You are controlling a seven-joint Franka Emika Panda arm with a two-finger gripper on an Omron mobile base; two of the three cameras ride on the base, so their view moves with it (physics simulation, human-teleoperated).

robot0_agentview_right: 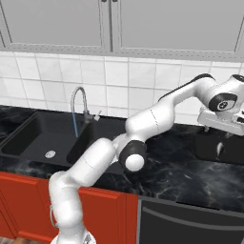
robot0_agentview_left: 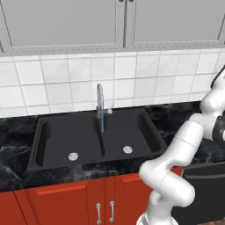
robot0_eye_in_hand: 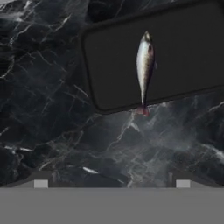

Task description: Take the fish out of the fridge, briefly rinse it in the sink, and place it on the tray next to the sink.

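Observation:
A slim silver fish (robot0_eye_in_hand: 144, 65) lies on the black tray (robot0_eye_in_hand: 109, 74), its red tail (robot0_eye_in_hand: 142, 110) over the tray's near rim. My gripper (robot0_eye_in_hand: 111, 181) hovers above it, open, fingertips (robot0_eye_in_hand: 40, 183) wide apart with nothing between them. From the right base view, the gripper (robot0_agentview_right: 220, 127) hangs over the tray (robot0_agentview_right: 209, 152) on the counter to the right of the sink (robot0_agentview_right: 21, 138), and the fish (robot0_agentview_right: 219, 150) is a pale streak. A thin blue stream of water (robot0_agentview_left: 102, 121) runs from the chrome faucet (robot0_agentview_left: 100, 101) into the black sink (robot0_agentview_left: 52, 136). The fridge is out of view.
Black marble counter (robot0_eye_in_hand: 57, 131) surrounds the tray and sink. Red cabinet doors (robot0_agentview_left: 57, 202) sit below the sink, with a dark appliance front (robot0_agentview_right: 190, 224) under the tray. Grey wall cabinets (robot0_agentview_left: 66, 22) hang above the white tiled wall (robot0_agentview_left: 145, 74).

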